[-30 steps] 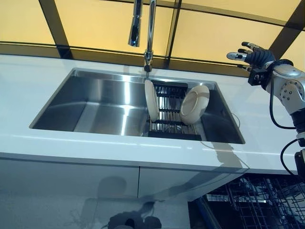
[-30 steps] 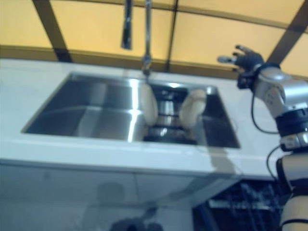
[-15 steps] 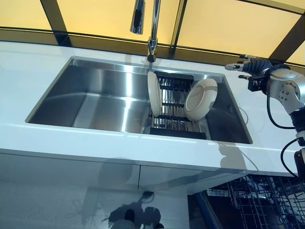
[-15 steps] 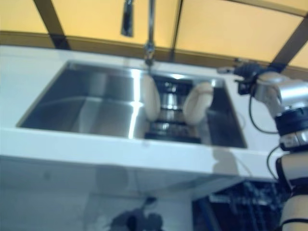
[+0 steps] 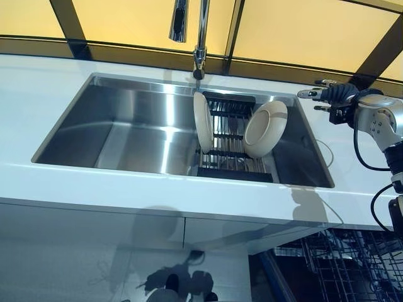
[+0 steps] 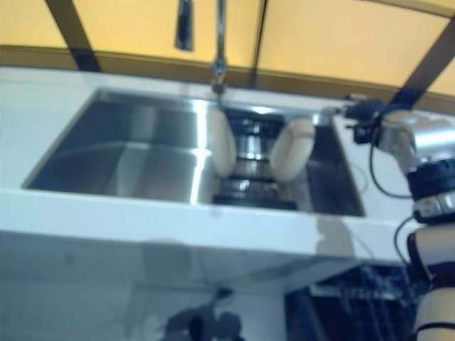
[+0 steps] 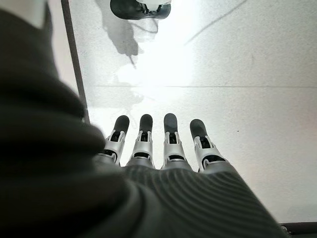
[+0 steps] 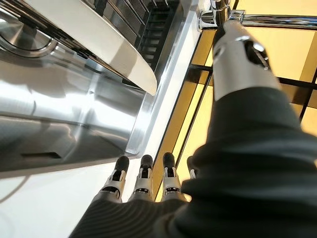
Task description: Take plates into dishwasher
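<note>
Two cream plates stand on edge in a black rack (image 5: 228, 139) inside the steel sink (image 5: 119, 132). One plate (image 5: 202, 123) is at the rack's left, the other plate (image 5: 265, 129) leans at its right and shows in the right wrist view (image 8: 89, 37). My right hand (image 5: 327, 95) hovers over the counter just right of the sink's far right corner, fingers straight and empty; its fingers (image 8: 142, 178) show straight in the right wrist view. My left hand (image 7: 163, 148) hangs down over the floor, fingers straight, empty. The dishwasher's wire rack (image 5: 340, 264) is pulled out at lower right.
A tall tap (image 5: 200, 38) rises behind the sink over the rack. The white counter (image 5: 157, 189) runs along the front, with yellow window panels (image 5: 283, 31) behind it. White cabinet fronts sit below the counter.
My right hand has dropped from up by the window down and toward the sink's far right corner. The camera has shifted a little.
</note>
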### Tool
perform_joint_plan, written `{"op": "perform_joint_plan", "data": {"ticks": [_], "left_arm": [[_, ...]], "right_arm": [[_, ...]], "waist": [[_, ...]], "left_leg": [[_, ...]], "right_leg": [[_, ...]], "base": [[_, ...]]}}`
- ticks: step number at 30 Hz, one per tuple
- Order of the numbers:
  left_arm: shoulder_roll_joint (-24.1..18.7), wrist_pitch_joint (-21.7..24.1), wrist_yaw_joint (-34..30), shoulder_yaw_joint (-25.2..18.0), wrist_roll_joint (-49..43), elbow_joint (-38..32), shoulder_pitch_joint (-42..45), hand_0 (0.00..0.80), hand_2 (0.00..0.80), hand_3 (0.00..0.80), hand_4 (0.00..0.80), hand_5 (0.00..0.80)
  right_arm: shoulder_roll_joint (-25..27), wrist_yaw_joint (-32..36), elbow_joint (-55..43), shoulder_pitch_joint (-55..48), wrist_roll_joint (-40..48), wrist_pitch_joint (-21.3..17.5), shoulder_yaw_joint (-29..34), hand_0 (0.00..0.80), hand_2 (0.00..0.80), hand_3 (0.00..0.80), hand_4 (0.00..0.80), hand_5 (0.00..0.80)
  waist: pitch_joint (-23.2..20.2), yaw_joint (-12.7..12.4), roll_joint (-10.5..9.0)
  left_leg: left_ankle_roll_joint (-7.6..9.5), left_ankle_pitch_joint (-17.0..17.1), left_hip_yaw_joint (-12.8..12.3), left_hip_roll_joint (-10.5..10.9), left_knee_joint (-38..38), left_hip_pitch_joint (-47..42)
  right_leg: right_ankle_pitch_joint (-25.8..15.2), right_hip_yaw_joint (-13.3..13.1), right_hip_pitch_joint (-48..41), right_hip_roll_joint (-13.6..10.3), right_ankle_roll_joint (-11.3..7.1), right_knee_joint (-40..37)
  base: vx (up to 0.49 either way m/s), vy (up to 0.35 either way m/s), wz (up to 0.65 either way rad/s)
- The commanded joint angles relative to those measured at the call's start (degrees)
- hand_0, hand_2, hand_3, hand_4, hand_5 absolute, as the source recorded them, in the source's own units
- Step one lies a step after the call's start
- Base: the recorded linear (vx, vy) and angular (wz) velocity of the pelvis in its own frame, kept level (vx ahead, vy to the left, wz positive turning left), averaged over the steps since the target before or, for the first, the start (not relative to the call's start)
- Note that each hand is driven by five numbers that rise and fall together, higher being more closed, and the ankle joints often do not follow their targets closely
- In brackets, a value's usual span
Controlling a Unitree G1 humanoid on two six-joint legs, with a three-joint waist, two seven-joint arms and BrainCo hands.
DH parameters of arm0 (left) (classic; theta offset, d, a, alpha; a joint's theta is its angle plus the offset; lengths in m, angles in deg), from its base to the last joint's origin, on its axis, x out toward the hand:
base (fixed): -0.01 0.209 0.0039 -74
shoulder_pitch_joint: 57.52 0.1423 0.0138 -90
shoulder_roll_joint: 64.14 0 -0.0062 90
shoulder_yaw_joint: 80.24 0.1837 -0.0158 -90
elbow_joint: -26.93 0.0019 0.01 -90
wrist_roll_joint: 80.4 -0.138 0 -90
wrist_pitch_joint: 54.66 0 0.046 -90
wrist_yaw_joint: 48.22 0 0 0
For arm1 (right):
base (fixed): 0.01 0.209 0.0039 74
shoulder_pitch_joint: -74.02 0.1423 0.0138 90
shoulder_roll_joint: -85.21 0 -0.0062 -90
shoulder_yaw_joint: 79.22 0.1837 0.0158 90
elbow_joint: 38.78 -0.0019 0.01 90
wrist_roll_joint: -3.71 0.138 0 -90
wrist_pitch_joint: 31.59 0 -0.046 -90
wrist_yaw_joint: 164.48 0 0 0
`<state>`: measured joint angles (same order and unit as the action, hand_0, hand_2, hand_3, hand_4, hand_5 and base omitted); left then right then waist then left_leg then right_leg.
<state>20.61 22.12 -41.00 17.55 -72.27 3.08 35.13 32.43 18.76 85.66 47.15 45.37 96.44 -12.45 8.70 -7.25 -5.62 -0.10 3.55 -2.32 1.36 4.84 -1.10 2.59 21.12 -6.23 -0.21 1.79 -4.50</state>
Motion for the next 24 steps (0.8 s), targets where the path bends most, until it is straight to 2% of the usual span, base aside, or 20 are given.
{"op": "perform_joint_plan", "data": {"ticks": [1, 24], "left_arm": [[-2.48, -0.54, 0.25, 2.99, -0.49, 0.74, 0.63, 0.0, 0.0, 0.0, 0.0, 0.0], [-2.66, 0.82, 0.25, 3.04, 1.33, -1.27, 0.83, 0.0, 0.0, 0.0, 0.0, 0.0]], "right_arm": [[0.65, -0.36, 0.19, 2.96, 2.66, -1.22, -2.55, 0.0, 0.0, 0.0, 0.0, 0.0], [-3.16, -3.17, -3.0, -1.01, 7.93, -1.1, -0.49, 0.0, 0.0, 0.0, 0.0, 0.0]], "waist": [[-1.86, -1.86, -0.99], [1.81, -2.58, -0.39]], "left_leg": [[-3.41, -2.25, -1.65, -2.88, 0.16, -0.44], [-3.49, -1.55, -0.31, -2.67, 0.16, 1.25]], "right_leg": [[-4.59, -2.18, 1.57, -6.12, -8.71, -0.02], [-4.96, -2.16, 2.74, -6.05, -8.58, 0.07]], "base": [[0.0, 0.0, 0.0], [-0.009, 0.0, 0.02]]}}
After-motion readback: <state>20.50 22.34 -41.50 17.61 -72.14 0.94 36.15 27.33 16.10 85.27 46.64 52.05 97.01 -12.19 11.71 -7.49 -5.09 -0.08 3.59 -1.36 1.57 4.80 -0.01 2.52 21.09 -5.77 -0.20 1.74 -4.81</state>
